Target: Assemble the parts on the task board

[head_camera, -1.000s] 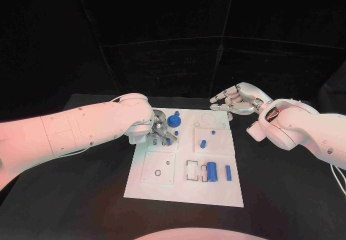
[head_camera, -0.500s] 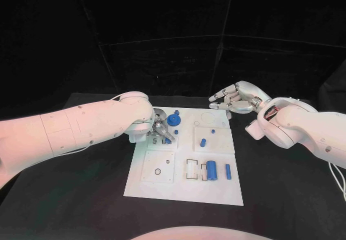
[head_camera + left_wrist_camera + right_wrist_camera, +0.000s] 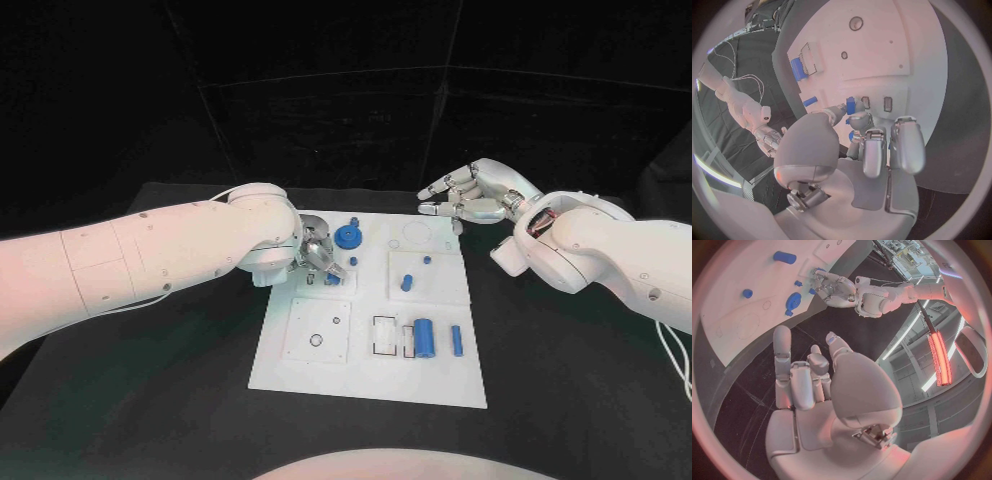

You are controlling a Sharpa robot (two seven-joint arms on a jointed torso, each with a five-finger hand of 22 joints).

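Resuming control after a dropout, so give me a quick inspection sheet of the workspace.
Surface: black table, bare round the board.
Job's things: white task board; blue gear, large blue cylinder, slim blue pin, small blue part on it.
Clutter: nothing seen.
Hands: left hand pinches a blue piece at the board; right hand open above the far edge.
Cables: thin wire by right arm.
Surroundings: dark backdrop.

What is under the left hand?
The left hand is over the board, its fingers at a small blue part beside two slots. The board beneath its palm is covered.
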